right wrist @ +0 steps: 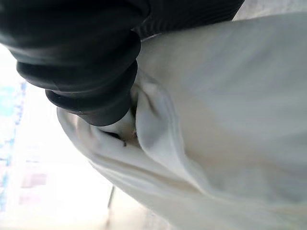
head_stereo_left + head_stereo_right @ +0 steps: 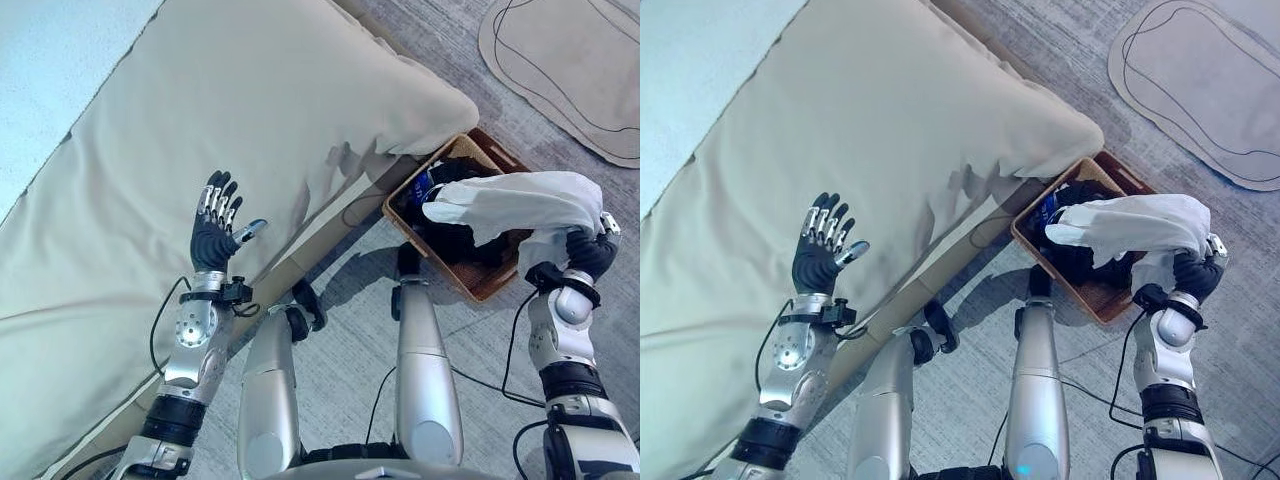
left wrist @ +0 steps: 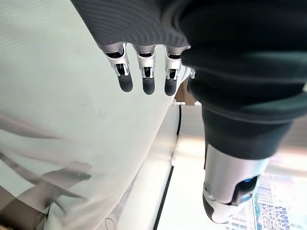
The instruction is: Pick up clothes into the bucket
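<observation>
1. Two hands to cover. The right hand [image 2: 590, 250], at the right edge of the frame, has a white garment [image 2: 510, 200] draped over it, hanging above the brown basket [image 2: 480, 285]. Its fingers are buried in the cloth, so I can't tell how they sit (the right wrist view is just white folds against the dark ribbed cover).
2. The basket sits on the grey carpet floor [image 2: 350, 350] at centre right, just beside the corner of the bed [image 2: 200, 110], with dark clothes [image 2: 450, 240] already piled inside.
3. The left hand [image 2: 215, 230] is at centre left over the beige bed cover, fingers straight and spread, holding nothing.
4. A pale rug [image 2: 570, 60] lies in the upper right.
</observation>
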You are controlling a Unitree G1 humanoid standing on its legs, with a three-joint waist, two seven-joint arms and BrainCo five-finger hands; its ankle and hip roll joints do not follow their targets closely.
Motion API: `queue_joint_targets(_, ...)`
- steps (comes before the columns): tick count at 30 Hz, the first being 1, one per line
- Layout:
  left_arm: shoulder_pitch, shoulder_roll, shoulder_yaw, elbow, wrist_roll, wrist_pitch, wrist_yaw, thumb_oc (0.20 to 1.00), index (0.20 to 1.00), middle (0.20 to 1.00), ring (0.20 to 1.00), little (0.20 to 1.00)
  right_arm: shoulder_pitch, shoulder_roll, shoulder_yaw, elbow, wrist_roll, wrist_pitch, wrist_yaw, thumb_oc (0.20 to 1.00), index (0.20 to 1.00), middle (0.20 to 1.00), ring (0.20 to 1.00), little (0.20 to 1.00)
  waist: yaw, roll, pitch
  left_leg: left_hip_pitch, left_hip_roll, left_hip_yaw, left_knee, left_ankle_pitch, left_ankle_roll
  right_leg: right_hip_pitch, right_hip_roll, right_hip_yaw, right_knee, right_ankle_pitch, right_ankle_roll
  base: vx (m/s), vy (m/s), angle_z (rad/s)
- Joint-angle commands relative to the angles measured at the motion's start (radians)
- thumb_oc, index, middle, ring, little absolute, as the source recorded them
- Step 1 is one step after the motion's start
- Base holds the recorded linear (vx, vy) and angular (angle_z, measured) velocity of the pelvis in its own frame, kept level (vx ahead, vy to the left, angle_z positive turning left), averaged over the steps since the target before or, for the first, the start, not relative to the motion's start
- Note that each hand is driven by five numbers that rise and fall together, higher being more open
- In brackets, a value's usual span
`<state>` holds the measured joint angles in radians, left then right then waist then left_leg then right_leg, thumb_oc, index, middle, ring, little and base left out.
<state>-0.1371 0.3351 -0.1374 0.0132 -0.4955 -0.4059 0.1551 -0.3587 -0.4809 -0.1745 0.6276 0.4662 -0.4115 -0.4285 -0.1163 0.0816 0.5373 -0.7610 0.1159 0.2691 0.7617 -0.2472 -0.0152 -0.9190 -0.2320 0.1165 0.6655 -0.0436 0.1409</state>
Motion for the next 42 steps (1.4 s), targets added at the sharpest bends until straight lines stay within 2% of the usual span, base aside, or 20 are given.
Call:
queue_joint_targets(1,0.004,-0.010,-0.007,-0.084,-0.079,-0.081,0.016,1.000,1.000,1.000,1.000,1.000,-0.028,-0.078,0.031,0.061,-0.049,-0.012,-0.033,0.200,0.200,0.200,0.200,0.200,0.012,0.036,-0.055,-0.043,-0.018,-0.062,0.092,-0.086,0.001,-0.026,-0.014,-0.027,0.097,-0.079,-0.031,-0.01,0.038,-0.05)
queue_joint_targets(11,-0.039,-0.023,-0.022,-0.104,-0.110,-0.095,0.038,1.000,1.000,1.000,1.000,1.000,-0.190,-0.150,0.140,0.240,-0.088,0.056,-0.042,0.200,0.200,0.200,0.200,0.200,0.032,0.063,-0.054,-0.109,-0.022,-0.038,0.116,-0.097,0.014,-0.127,0.000,0.017,0.138,-0.084,-0.038,-0.01,0.031,-0.04)
queue_joint_targets(17,-0.046,-0.023,-0.034,-0.116,-0.118,-0.094,0.040,1.000,1.000,1.000,1.000,1.000,-0.263,-0.177,0.199,0.299,-0.111,0.082,-0.029,0.200,0.200,0.200,0.200,0.200,0.042,0.067,-0.050,-0.133,-0.024,-0.040,0.128,-0.095,0.016,-0.153,0.000,0.022,0.157,-0.086,-0.042,-0.01,-0.003,-0.04)
queue_joint_targets(20,-0.041,-0.019,-0.042,-0.132,-0.117,-0.089,0.042,1.000,1.000,1.000,1.000,1.000,-0.321,-0.196,0.273,0.334,-0.175,0.118,-0.020,0.200,0.200,0.200,0.200,0.200,0.049,0.071,-0.049,-0.145,-0.025,-0.041,0.122,-0.086,0.015,-0.164,-0.004,0.017,0.158,-0.084,-0.045,0.00,0.000,0.00)
queue_joint_targets(22,-0.038,-0.018,-0.046,-0.134,-0.125,-0.089,0.044,1.000,1.000,1.000,1.000,1.000,-0.367,-0.202,0.323,0.369,-0.227,0.150,-0.014,0.200,0.200,0.200,0.200,0.200,0.055,0.071,-0.048,-0.145,-0.021,-0.038,0.117,-0.082,0.015,-0.166,-0.002,0.013,0.156,-0.084,-0.048,-0.01,-0.016,0.00)
queue_joint_targets(35,-0.051,-0.025,-0.038,-0.154,-0.114,-0.084,0.066,1.000,1.000,1.000,1.000,1.000,-0.507,-0.196,0.464,0.481,-0.391,0.228,-0.002,0.200,0.200,0.200,0.200,0.200,0.061,0.058,-0.051,-0.170,-0.013,-0.043,0.105,-0.064,0.007,-0.188,0.006,0.001,0.152,-0.075,-0.053,0.00,-0.008,0.00)
queue_joint_targets(42,-0.058,-0.032,-0.031,-0.154,-0.106,-0.078,0.075,1.000,1.000,1.000,1.000,1.000,-0.516,-0.183,0.481,0.488,-0.420,0.237,0.006,0.200,0.200,0.200,0.200,0.200,0.057,0.049,-0.052,-0.174,-0.008,-0.047,0.105,-0.065,0.008,-0.190,0.009,-0.004,0.150,-0.075,-0.054,0.00,0.000,0.00)
